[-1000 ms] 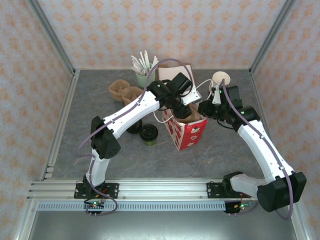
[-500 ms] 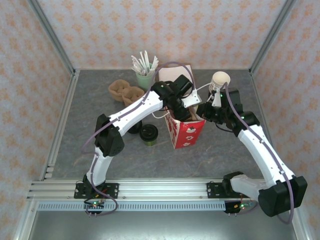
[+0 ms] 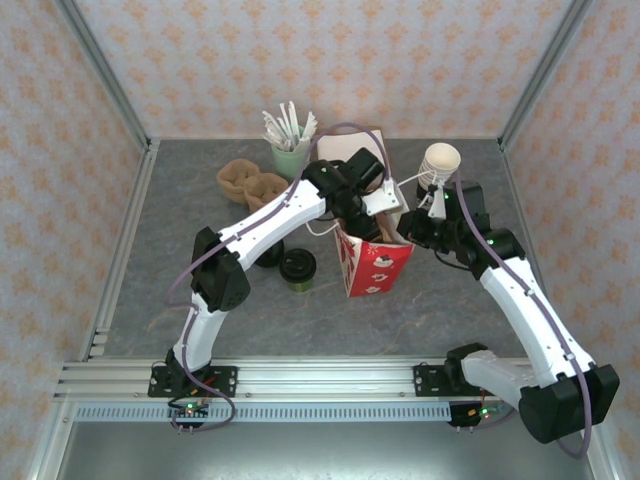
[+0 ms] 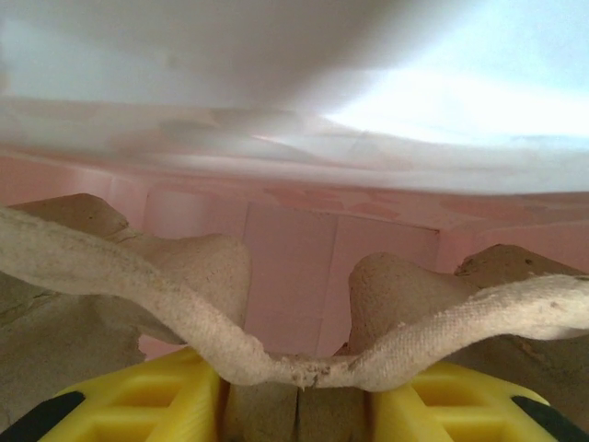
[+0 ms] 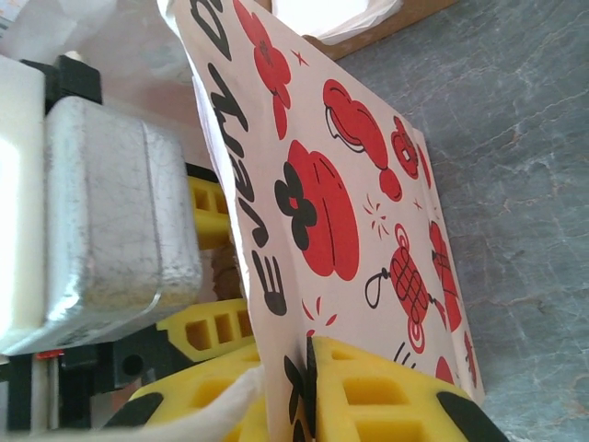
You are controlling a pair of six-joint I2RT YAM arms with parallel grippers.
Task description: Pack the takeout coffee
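Since a second ago the red-and-white bag [image 3: 375,262] stands straighter with a narrower mouth, and the left arm has moved down a little in it. The takeout coffee [image 3: 297,267] hasn't budged. It is upright on the table [image 3: 180,260], lid on, just beside the bag at its 9 o'clock, untouched by either arm. The left gripper [image 3: 368,218] is down in the bag mouth. Its wrist view shows its yellow fingers [image 4: 175,396] clenched on the edge of a pulp cup carrier [image 4: 184,304], with the pink inner wall of the bag behind. The right gripper [image 3: 412,228] is at the bag's 2 o'clock corner, and in its wrist view the printed wall [image 5: 313,184] is pinched between the pads [image 5: 368,387] — so it is grasping the bag and holding it up. My read: this is the seat-the-carrier step and the coffee itself isn't started. Whether the carrier has reached the bag floor I can't tell. The next move calls for the left to settle the carrier flat, let go and back straight up without dragging the wall, then go to the cup at 9 o'clock. It should take the cup below the lid and keep it upright — the right needs to keep the mouth open throughout.
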